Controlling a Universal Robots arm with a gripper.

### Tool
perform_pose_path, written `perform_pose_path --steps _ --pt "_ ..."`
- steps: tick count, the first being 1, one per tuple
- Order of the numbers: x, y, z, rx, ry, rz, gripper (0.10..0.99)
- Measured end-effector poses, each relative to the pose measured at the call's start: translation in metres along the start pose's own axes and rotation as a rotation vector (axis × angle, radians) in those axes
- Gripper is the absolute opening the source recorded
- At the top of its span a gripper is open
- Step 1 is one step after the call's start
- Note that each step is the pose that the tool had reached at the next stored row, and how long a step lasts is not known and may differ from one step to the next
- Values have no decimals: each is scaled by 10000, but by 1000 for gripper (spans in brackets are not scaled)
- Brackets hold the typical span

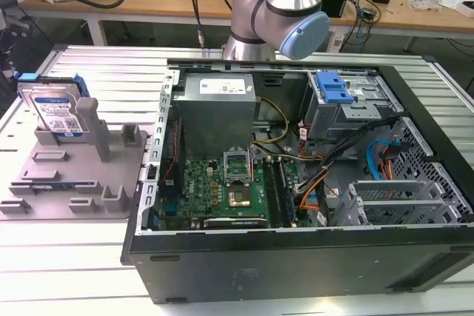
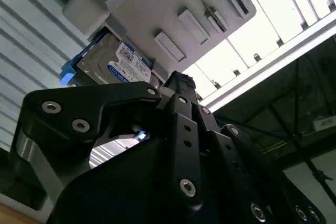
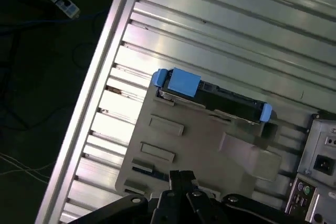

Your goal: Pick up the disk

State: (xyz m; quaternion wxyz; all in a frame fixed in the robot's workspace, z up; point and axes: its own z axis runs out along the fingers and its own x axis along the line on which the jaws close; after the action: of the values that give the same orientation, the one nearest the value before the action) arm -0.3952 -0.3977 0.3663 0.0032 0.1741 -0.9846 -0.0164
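Above the grey plastic holder (image 3: 199, 140), in both wrist views, the black tool (image 3: 181, 176) hangs clenched on nothing, its tips drawn together and apart from the disk (image 3: 215, 95). The disk stands on edge at the holder's end, blue frame around it and white-and-blue label facing out, at the upper left of the exterior view on the ribbed metal desk (image 1: 111, 72). An open computer case (image 1: 296, 257) lies across the middle and right of that frame, with the arm's grey-and-blue joint (image 1: 278, 12) at the upper centre.
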Motion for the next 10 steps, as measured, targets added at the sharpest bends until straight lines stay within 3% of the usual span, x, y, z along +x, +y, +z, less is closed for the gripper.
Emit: perform_pose_path --steps 4,7,8,10 --pt "0 0 2 6 30 -861 114" --pt "0 0 3 6 54 -1552 298" --pt "0 0 3 6 60 -1737 298" --pt "0 0 4 8 75 -2157 416"
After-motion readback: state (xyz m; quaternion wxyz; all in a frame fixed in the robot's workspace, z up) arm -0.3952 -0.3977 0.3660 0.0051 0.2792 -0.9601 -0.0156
